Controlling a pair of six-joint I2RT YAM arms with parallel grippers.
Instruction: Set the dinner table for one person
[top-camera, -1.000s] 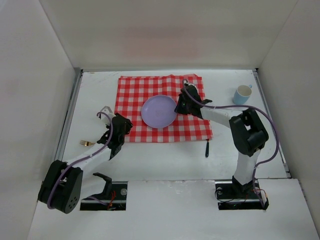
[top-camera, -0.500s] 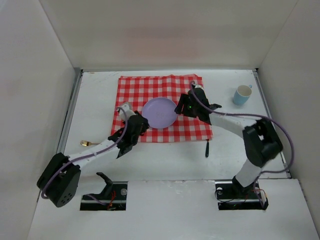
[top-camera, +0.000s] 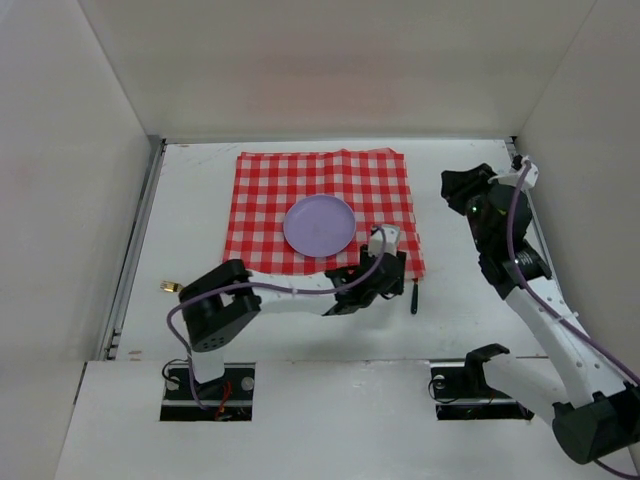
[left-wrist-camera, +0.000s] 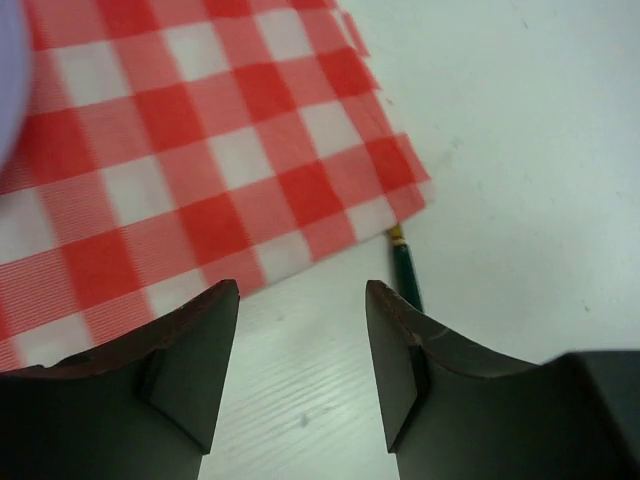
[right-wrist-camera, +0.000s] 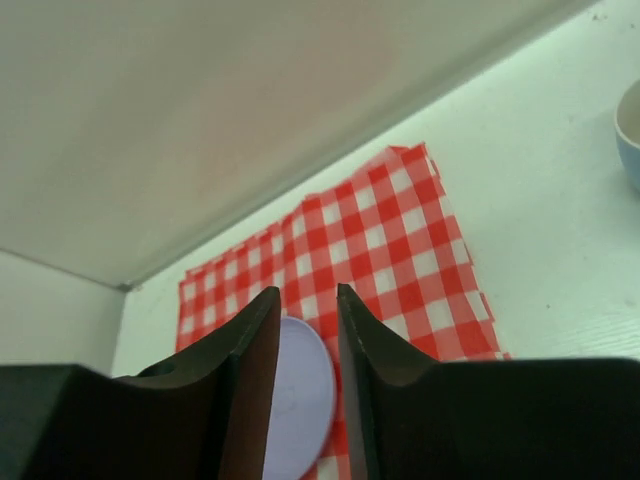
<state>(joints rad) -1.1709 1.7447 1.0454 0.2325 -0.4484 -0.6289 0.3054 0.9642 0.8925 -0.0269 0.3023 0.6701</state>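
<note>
A red-and-white checked cloth (top-camera: 320, 210) lies on the white dinner table (top-camera: 195, 200) with a lilac plate (top-camera: 319, 224) on it. My left gripper (top-camera: 390, 268) reaches across to the cloth's near right corner (left-wrist-camera: 400, 175) and hovers low and open (left-wrist-camera: 300, 300), nothing between its fingers. A dark-handled utensil (top-camera: 413, 297) lies just right of it (left-wrist-camera: 405, 270). My right gripper (top-camera: 452, 187) is raised at the right, aimed back at the cloth, jaws narrowly apart (right-wrist-camera: 305, 295) and empty. A blue cup's rim (right-wrist-camera: 630, 130) shows at the right edge of the right wrist view; my right arm hides it from above.
A gold fork (top-camera: 168, 287) lies near the table's left rail (top-camera: 135, 240). White walls enclose the table on three sides.
My left arm swept from the cloth's left side to its near right corner and its jaws widened. My right gripper left the plate and rose to the right, over the cup.
</note>
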